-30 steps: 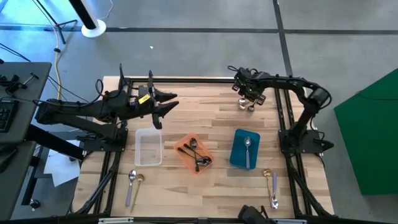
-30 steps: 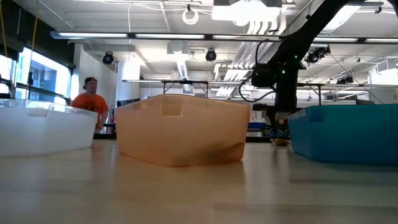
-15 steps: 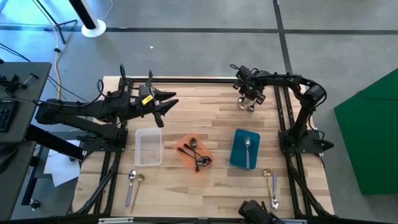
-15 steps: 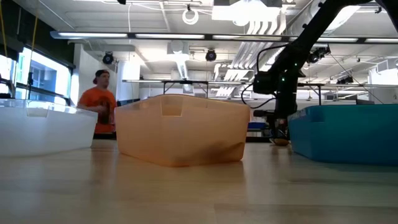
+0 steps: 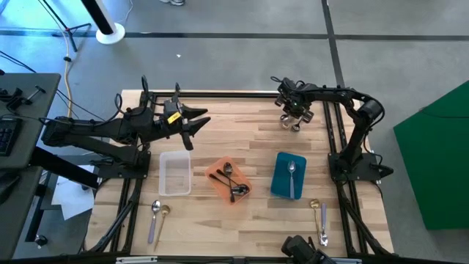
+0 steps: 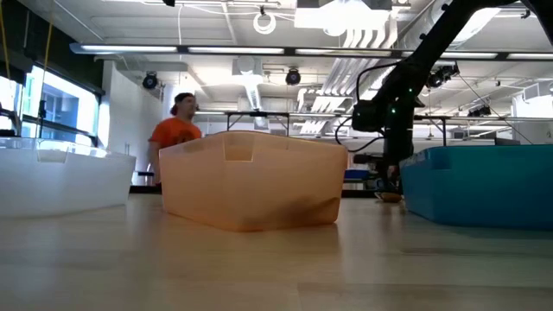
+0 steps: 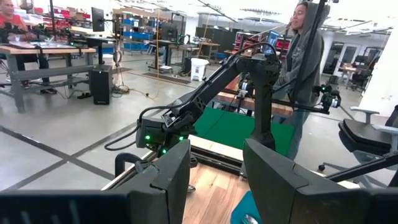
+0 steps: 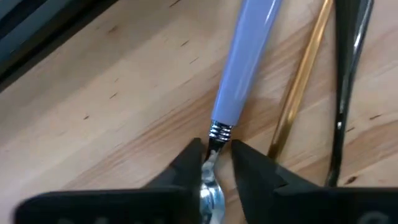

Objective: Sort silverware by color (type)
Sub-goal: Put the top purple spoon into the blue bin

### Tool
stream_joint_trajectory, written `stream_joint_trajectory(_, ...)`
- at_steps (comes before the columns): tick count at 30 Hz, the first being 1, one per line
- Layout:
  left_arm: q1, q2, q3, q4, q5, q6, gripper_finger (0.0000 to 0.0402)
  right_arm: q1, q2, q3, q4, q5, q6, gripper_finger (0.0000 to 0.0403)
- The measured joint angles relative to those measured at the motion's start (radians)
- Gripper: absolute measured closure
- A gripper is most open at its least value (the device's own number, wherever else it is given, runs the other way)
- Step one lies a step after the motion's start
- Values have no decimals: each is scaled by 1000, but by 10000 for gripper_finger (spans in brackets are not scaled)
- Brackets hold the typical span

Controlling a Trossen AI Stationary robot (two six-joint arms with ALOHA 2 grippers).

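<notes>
The right gripper (image 8: 211,163) was down at the far right corner of the pale wooden table (image 5: 242,139), its two dark fingers closing on the shiny neck of a silver spoon with a lilac handle (image 8: 249,62), just where metal meets handle. That spoon lay flat on the wood. Close beside it lay a slim gold spoon handle (image 8: 301,87) and, next to that, a dark black one (image 8: 347,81), the three roughly side by side.

The left gripper (image 5: 196,123) hung above the far left part of the table, away from any cutlery, its jaws standing apart with nothing between them.

In the middle row sat three rectangular trays: a clear plastic tray (image 5: 175,174), an orange tray (image 5: 217,173) holding several dark spoons (image 5: 236,191), and a blue tray (image 5: 281,180) with one silver spoon (image 5: 292,176) in it. At the near left edge lay a lilac-handled spoon (image 5: 154,220) beside a gold spoon (image 5: 163,217); at the near right lay another gold one (image 5: 315,209) and a silver one (image 5: 323,227).

A person in an orange shirt (image 6: 175,138) stood in the room beyond the table.
</notes>
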Motion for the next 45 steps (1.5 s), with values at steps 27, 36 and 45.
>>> stream_joint_trajectory(27, 4, 0, 0, 0, -10, 0, 264, 36, -3, -2, -1, 52, -129, 402)
stream_joint_trajectory(36, 7, 0, 0, 0, -10, 0, 264, 49, -9, -2, 5, 42, -138, 402)
stream_joint_trajectory(45, 7, 0, 0, 0, -10, 0, 264, 46, -75, -3, 17, 56, -194, 400)
